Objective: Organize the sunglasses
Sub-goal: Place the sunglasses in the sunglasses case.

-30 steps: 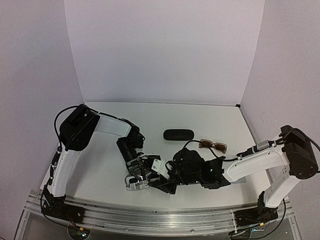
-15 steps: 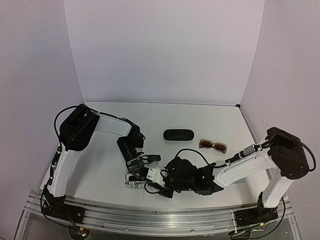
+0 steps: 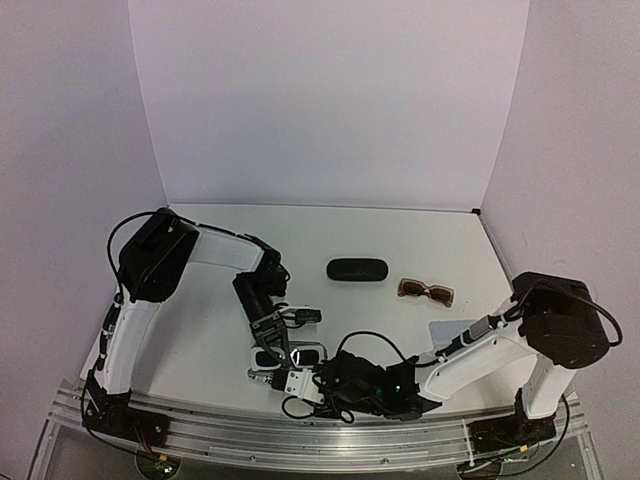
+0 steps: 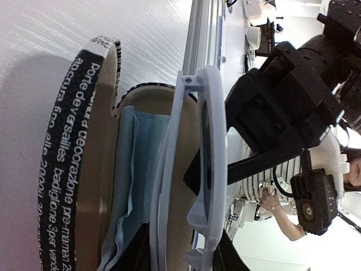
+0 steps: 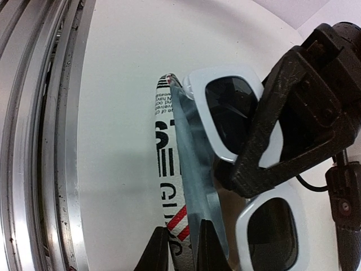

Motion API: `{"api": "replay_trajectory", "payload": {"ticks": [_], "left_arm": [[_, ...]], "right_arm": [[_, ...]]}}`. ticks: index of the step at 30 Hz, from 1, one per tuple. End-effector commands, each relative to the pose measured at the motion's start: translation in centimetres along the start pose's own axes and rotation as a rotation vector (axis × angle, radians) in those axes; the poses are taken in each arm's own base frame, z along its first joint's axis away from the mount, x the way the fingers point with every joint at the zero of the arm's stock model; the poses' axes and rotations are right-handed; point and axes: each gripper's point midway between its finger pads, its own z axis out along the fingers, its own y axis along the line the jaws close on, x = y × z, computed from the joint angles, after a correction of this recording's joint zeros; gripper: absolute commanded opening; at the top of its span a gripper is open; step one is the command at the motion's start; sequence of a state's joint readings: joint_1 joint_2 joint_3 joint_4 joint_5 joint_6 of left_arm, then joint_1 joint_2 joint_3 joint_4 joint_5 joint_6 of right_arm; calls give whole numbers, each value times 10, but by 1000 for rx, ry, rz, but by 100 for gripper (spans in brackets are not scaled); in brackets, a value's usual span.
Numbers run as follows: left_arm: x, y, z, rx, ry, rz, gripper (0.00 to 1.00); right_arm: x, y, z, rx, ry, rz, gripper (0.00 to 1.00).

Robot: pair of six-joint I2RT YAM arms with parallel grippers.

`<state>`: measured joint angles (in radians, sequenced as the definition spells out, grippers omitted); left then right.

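Left tool: the left tool (image 3: 275, 348) is clamped across the bridge of the white sunglasses (image 5: 223, 76), its jaws narrowly parted by the frame.
White sunglasses: held edge-on just above the open striped case (image 5: 163, 147), dark lenses toward the right wrist camera. A folded blue cloth (image 4: 132, 169) lines the case beneath them.
Right tool: the right tool (image 5: 181, 248), wider a second ago, has narrowed to a pinch on the lettered rim of the striped case, one finger on either side.
Right arm: a second ago it lay stretched across the middle of the tabletop (image 3: 400, 240). It has since pulled back to the near edge, its wrist now low in front of the rail and its shoulder swung inward.
Newly seen: a loose cloth (image 3: 447, 330), pale blue, lies uncovered on the right where the forearm was.
Brown sunglasses: the brown sunglasses (image 3: 426, 291) lie flat right of centre, unmoved.
Black case: the black case (image 3: 357, 269) sits closed, just left of the brown pair, in the same spot as before.
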<state>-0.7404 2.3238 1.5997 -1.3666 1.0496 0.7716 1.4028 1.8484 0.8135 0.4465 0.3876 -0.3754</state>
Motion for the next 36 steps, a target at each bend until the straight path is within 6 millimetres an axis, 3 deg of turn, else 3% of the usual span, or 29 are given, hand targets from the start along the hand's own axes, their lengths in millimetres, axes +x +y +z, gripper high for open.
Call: {"api": "replay_trajectory", "payload": {"ticks": [1, 8, 13, 19, 26, 30, 36], "left_arm": [[6, -3, 1, 0, 27, 19, 26], [-4, -2, -4, -22, 29, 53, 26], [0, 0, -4, -35, 47, 58, 26], [4, 6, -5, -68, 80, 81, 27], [19, 0, 7, -61, 135, 107, 27], [26, 5, 13, -75, 166, 110, 27], [17, 16, 21, -133, 197, 169, 30]], "right_arm": [[43, 3, 16, 43, 139, -32, 10], [66, 6, 23, 79, 189, -86, 6], [89, 11, 27, 95, 244, -146, 2], [101, 15, 25, 82, 265, -200, 2], [125, 16, 21, 94, 324, -242, 2], [127, 19, 20, 69, 322, -287, 2], [126, 17, 21, 78, 323, -318, 3]]}}
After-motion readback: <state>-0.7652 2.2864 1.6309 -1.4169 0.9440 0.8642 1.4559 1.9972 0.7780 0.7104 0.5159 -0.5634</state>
